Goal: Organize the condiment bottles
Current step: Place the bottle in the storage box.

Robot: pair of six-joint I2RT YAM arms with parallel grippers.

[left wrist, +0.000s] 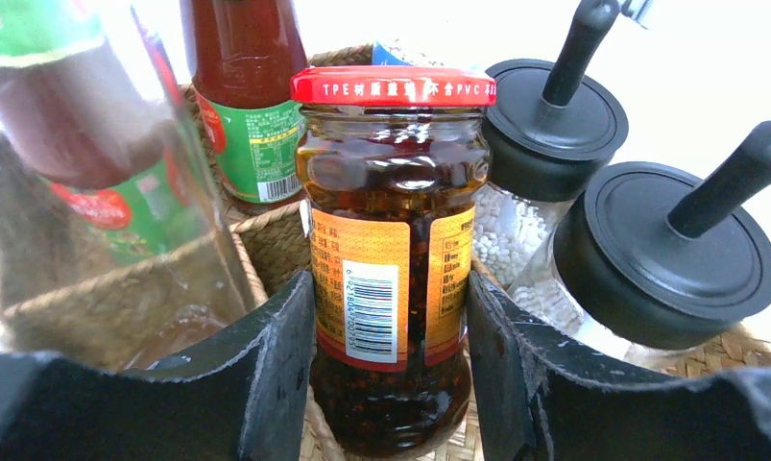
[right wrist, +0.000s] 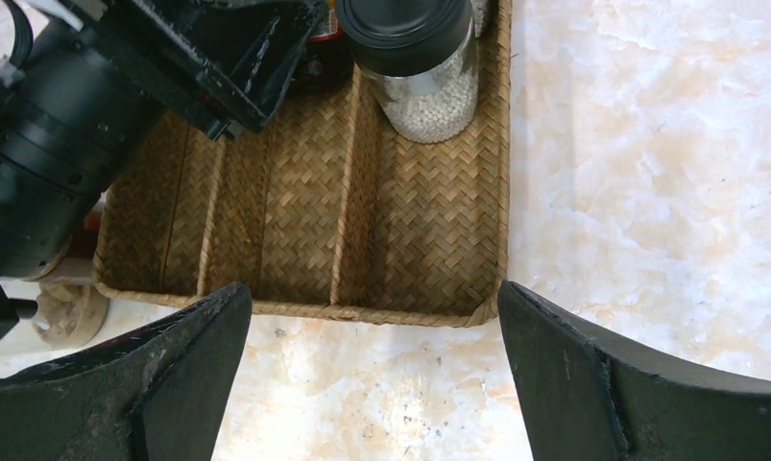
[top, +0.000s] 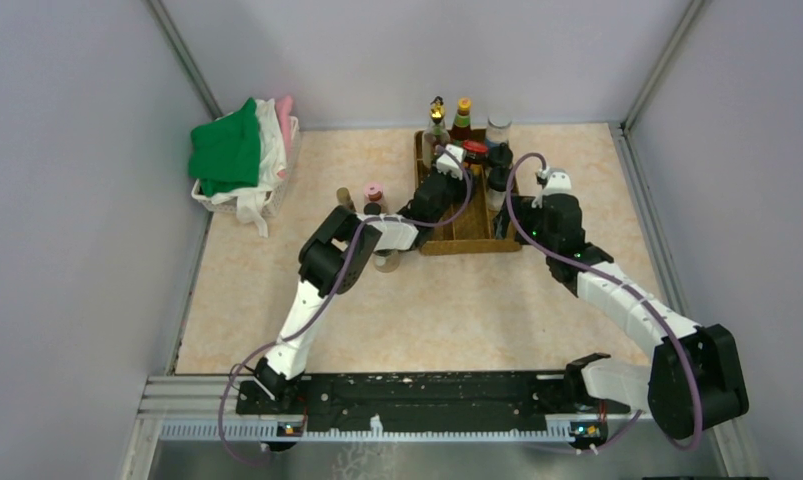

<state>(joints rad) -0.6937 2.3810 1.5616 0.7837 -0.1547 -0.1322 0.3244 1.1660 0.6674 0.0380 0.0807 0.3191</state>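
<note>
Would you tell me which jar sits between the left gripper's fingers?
The red-capped jar of dark chilli with the orange label; the two black-lidded jars stand beside it, outside the fingers.

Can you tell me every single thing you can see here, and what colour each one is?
chilli jar: one, red lid, in the tray
shaker jars: two, black lids, white grains, beside the chilli jar
sauce bottle: one, red, green label, behind the chilli jar
tall bottle: one, clear, gold top, tray's far end
pale-capped jar: one, clear, tray's far right
loose bottles: about three, one pink-capped, on the table left of the tray
tray: one, brown woven, divided
basket: one, white, far left corner
clothes: green, white, pink, in the basket
table: one, pale marbled
left claw: black, gripping the chilli jar
right claw: black, open, over the tray's near edge
</note>
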